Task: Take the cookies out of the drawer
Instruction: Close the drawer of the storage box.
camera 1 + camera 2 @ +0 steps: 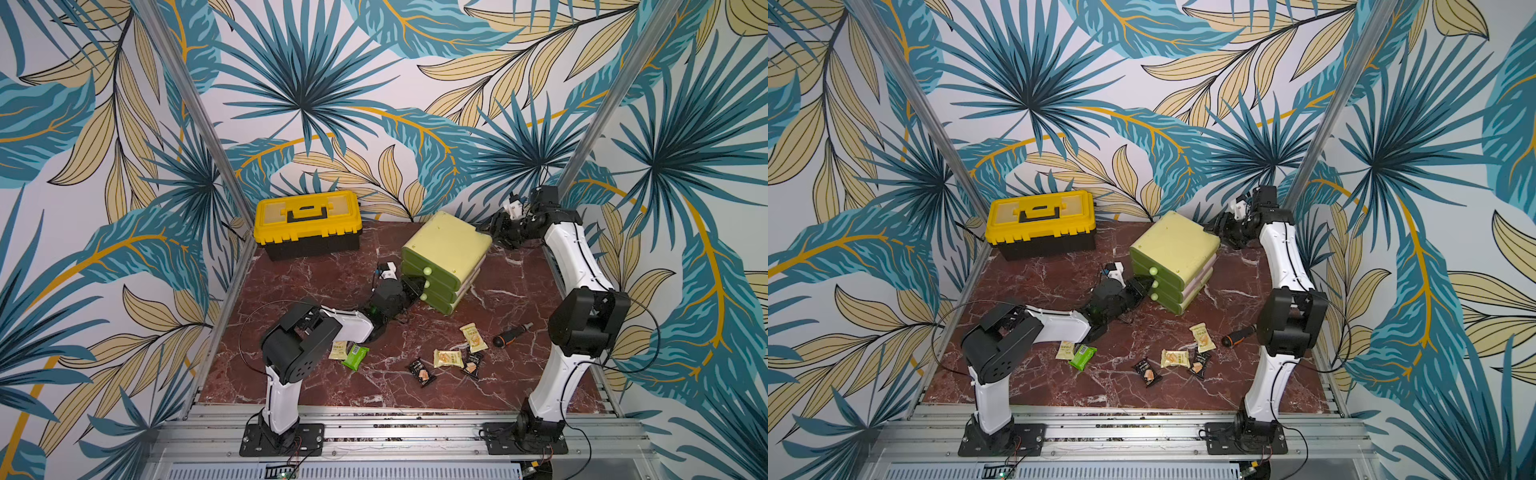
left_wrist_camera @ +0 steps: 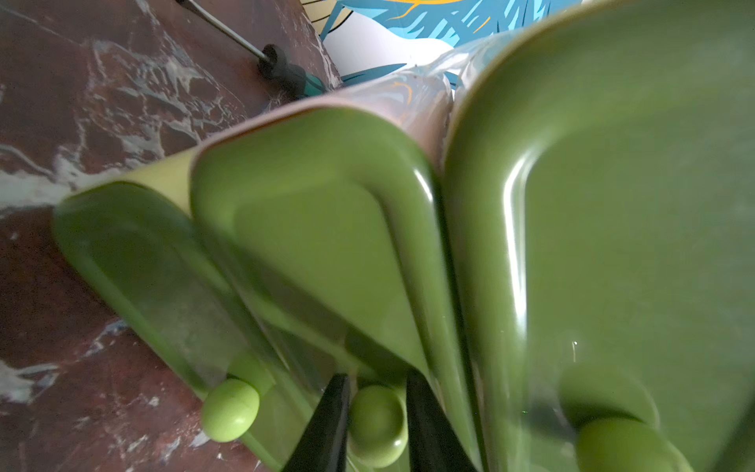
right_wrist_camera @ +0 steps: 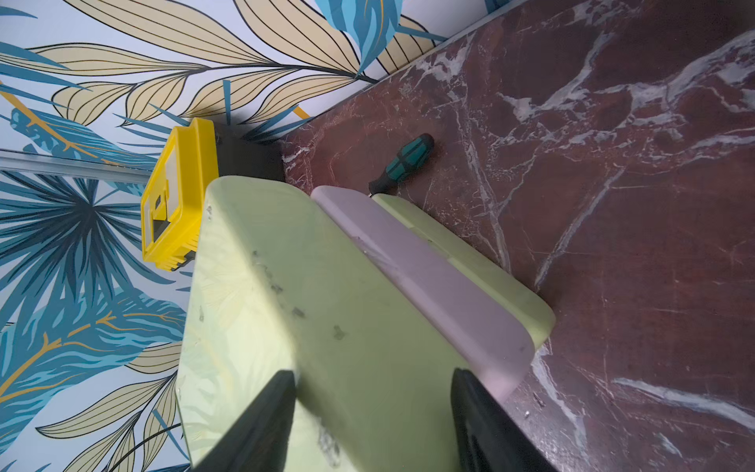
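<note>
six cookies (image 1: pixel 448 358) lie out on the table (image 1: pixel 316 291) at six to seven o'clock of the cabinet (image 1: pixel 449 241); its drawers (image 1: pixel 442 277) look shut, so what's left is hidden; left gripper (image 2: pixel 376 378) pinches the middle knob (image 2: pixel 378 429) tight, right gripper (image 3: pixel 374 380) clamps the cabinet top.

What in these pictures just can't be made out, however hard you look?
Drawers: every view; their fronts hide what is inside.
Cookies: top views; print too small to read.
Pale cookie: both top views; left arm covers part.
Teal screwdriver: right wrist view; cabinet hides its shaft.
Left claw: left wrist view; the edge cuts off all but blurred tips around a knob.
</note>
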Action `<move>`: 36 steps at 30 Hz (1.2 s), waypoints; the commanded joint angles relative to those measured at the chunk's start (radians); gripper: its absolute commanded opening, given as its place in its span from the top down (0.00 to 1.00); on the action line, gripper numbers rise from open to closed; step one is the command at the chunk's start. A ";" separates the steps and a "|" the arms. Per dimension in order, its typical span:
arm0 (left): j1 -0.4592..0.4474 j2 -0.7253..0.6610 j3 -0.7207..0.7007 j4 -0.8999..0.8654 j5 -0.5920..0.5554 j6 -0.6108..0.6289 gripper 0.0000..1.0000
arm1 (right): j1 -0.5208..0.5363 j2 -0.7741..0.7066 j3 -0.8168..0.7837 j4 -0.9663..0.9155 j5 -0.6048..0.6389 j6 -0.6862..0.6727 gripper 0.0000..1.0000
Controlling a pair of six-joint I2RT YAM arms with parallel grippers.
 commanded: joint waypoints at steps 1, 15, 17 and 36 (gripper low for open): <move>-0.005 -0.001 0.059 -0.023 0.011 0.027 0.73 | 0.049 -0.031 -0.033 -0.044 -0.067 0.008 0.36; -0.003 -0.344 -0.244 -0.203 -0.209 0.054 0.57 | 0.074 -0.203 -0.198 0.190 0.470 0.303 0.30; -0.001 -0.402 -0.287 -0.238 -0.247 0.051 0.56 | 0.073 -0.227 -0.252 0.218 0.507 0.331 0.30; 0.303 -0.574 -0.238 -0.536 -0.151 0.283 0.45 | 0.024 -0.188 -0.502 0.363 0.430 0.417 0.33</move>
